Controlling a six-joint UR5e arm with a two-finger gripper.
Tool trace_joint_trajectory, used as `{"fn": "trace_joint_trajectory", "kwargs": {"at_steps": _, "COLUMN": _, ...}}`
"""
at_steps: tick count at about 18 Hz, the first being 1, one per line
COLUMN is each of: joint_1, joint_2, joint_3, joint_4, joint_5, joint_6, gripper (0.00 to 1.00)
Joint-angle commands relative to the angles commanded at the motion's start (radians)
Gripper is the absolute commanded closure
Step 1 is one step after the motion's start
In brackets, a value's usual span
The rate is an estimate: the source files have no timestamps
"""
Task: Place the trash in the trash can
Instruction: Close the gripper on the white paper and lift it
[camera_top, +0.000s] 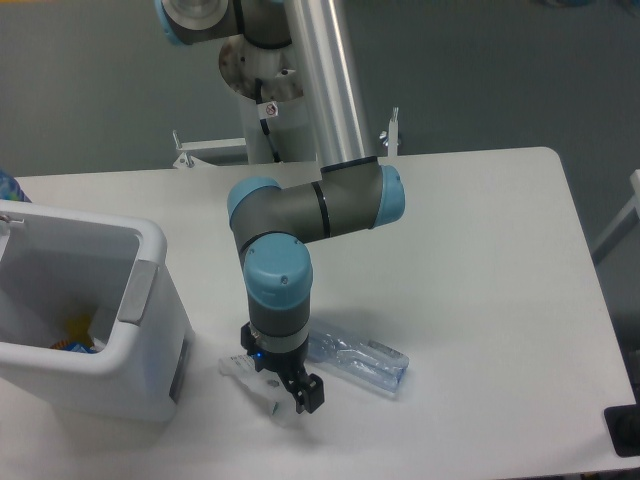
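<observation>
Arm is reaching down from top centre of the frame, wrist pointing at the surface (480, 250) in the lower centre. Gripper (285, 388) is sitting right over the crumpled translucent plastic bag, which is lying flat on the surface, partly hidden under the gripper; its left end, middle and lower end are showing, just right of the bin's lower corner. Jaws are pointing down around the bag area, apart and not clamped on it.

Crushed clear bottle (360, 360) is lying on its side on the surface just right of the gripper, bluish end toward lower right, touching or almost touching the wrist on its left end.

White trash can (140, 330) is standing upright at the left edge of the frame, open top, grey handle patch on its right wall facing the arm. Inside, at the bottom left of the opening, something yellow (78, 325) and a bit of blue-orange stuff (68, 347) are lying there; too small to identify. Bag and bottle are both outside the can.
</observation>
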Motion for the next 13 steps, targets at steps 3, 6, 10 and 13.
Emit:
{"fn": "trace_joint_trajectory", "kwargs": {"at_steps": 3, "joint_1": 0.000, "joint_2": 0.012, "joint_3": -0.038, "joint_4": 0.003, "joint_5": 0.003, "joint_6": -0.002, "gripper": 0.61}}
{"fn": "trace_joint_trajectory", "kwargs": {"at_steps": 6, "joint_1": 0.000, "joint_2": 0.023, "joint_3": -0.048, "joint_4": 0.011, "joint_5": 0.003, "joint_6": -0.018, "gripper": 1.00}}
{"fn": "trace_joint_trajectory", "kwargs": {"at_steps": 10, "joint_1": 0.000, "joint_2": 0.041, "joint_3": -0.046, "joint_4": 0.012, "joint_5": 0.002, "joint_6": -0.035, "gripper": 1.00}}
{"fn": "trace_joint_trajectory", "kwargs": {"at_steps": 13, "joint_1": 0.005, "joint_2": 0.060, "joint_3": -0.046, "joint_4": 0.011, "joint_5": 0.000, "joint_6": -0.037, "gripper": 1.00}}
